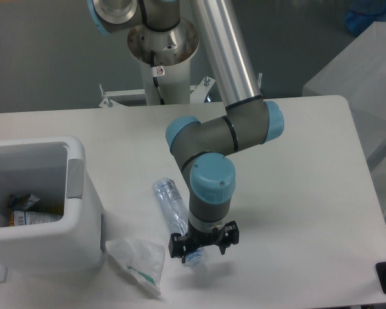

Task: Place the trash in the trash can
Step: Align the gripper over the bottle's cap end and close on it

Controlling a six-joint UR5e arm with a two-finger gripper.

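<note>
Pincer [202, 248], jaws apart, straddles the crushed plastic bottle [172, 205] at its cap end; if gripped so far off-centre, it may swing or slip.

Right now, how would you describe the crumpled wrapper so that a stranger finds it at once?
Start at the big white trash can on the table's left side. Just beyond its front right corner, near the table's front edge, lies the wrapper. Unlike the long clear bottle beside it, it is flat, white, crumpled, with green marks.
</note>
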